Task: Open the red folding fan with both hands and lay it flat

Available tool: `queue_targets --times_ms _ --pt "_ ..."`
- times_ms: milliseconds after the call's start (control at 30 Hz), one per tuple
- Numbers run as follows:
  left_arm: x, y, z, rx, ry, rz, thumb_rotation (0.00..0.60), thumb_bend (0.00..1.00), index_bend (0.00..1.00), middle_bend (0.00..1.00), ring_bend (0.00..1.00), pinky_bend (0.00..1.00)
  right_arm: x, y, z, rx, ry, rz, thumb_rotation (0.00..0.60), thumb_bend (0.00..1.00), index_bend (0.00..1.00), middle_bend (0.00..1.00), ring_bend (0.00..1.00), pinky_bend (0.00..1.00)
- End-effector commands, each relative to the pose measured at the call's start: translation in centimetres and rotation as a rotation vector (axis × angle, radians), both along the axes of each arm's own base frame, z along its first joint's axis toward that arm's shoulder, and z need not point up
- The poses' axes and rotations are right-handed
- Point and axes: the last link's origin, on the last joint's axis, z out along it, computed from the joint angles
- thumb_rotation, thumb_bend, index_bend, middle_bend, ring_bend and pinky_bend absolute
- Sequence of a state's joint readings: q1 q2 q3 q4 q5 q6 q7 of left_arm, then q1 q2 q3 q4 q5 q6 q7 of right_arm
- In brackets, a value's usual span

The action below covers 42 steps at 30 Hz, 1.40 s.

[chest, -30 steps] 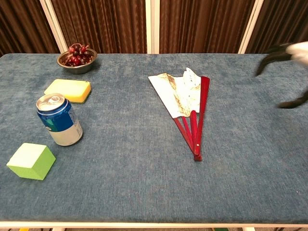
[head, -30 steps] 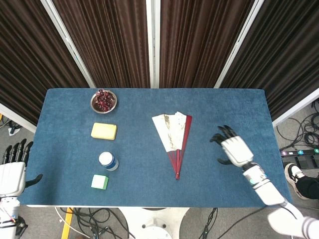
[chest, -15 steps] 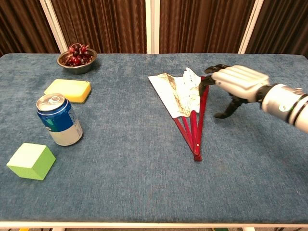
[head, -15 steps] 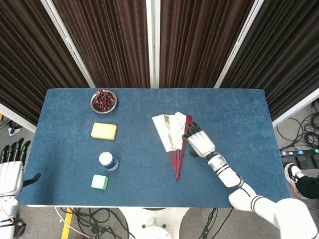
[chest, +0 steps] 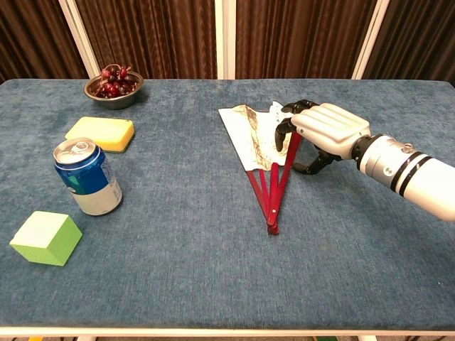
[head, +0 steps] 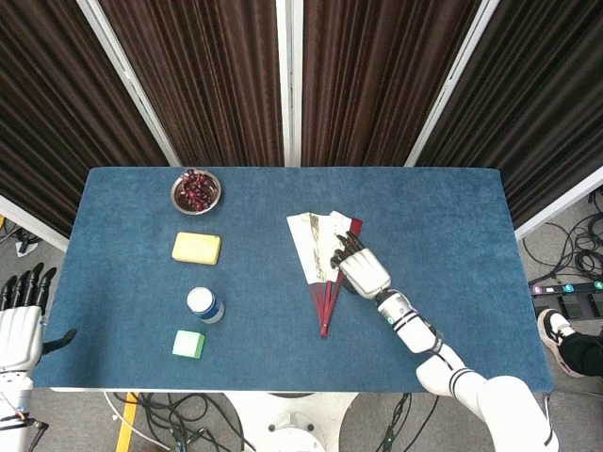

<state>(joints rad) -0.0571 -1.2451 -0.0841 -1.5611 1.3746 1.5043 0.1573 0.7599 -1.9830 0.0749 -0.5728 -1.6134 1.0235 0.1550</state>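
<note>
1 fan (head: 318, 250) | 1 can (head: 204, 304) | 1 sponge (head: 196, 248) | 1 cube (head: 188, 344) | 1 bowl (head: 196, 191) | 2 hands (head: 361, 267) (head: 19, 325)

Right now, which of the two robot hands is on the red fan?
The right hand: its fingers rest on the partly open red fan. The left hand hangs open off the table's left edge.

Open blue table (head: 452, 207) is lying right of and behind the right hand (head: 357, 266), which is covering the red folding fan (chest: 264, 153) from the right. Between fan and left-side clutter a wide bare strip is running. There the bowl of cherries (head: 196, 190), yellow sponge (head: 196, 248), can (chest: 87, 176) and green block (chest: 45, 237) are standing in a column
</note>
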Motion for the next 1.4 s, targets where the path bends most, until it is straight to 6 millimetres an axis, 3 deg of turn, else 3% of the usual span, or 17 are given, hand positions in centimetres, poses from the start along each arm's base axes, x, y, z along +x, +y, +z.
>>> queue_targets --times_ms 33,200,400,600,767,1033,1400 --pt "0.0 0.0 0.0 -0.001 -0.001 0.000 0.600 0.00 0.10 0.01 0.00 0.05 0.2 0.2 -0.4 0.000 0.000 0.018 0.600 0.29 0.44 0.34 0.09 0.01" --pt "0.0 0.0 0.0 0.004 -0.002 -0.001 0.600 0.00 0.10 0.01 0.00 0.05 0.3 0.2 -1.0 0.004 0.016 0.045 0.600 0.36 0.50 0.39 0.15 0.01" --pt "0.1 0.2 0.2 0.008 0.000 -0.011 0.600 0.00 0.10 0.01 0.00 0.05 1.1 -0.4 -1.1 0.002 0.068 0.113 0.600 0.58 0.58 0.46 0.22 0.04" --pt "0.6 0.9 0.5 0.014 0.007 -0.049 0.600 0.00 0.10 0.01 0.00 0.05 2.8 -1.7 0.3 -0.008 0.103 0.226 0.600 0.73 0.67 0.54 0.32 0.11" --pt "1.4 2.0 0.9 0.024 -0.010 -0.094 0.600 0.00 0.10 0.01 0.00 0.05 4.1 -2.7 2.2 0.003 0.132 0.306 0.600 0.89 0.73 0.60 0.41 0.24" --pt "4.2 5.5 1.1 0.005 -0.175 -0.245 0.600 0.00 0.10 0.01 0.00 0.05 7.5 -3.1 7.5 0.048 0.082 0.391 0.600 0.96 0.81 0.67 0.48 0.35" --pt "9.3 10.6 -0.6 -0.139 -0.432 -0.423 0.600 0.00 0.10 0.01 0.00 0.09 11.8 -0.7 16.5 0.053 -0.132 0.420 0.600 1.00 0.85 0.69 0.51 0.42"
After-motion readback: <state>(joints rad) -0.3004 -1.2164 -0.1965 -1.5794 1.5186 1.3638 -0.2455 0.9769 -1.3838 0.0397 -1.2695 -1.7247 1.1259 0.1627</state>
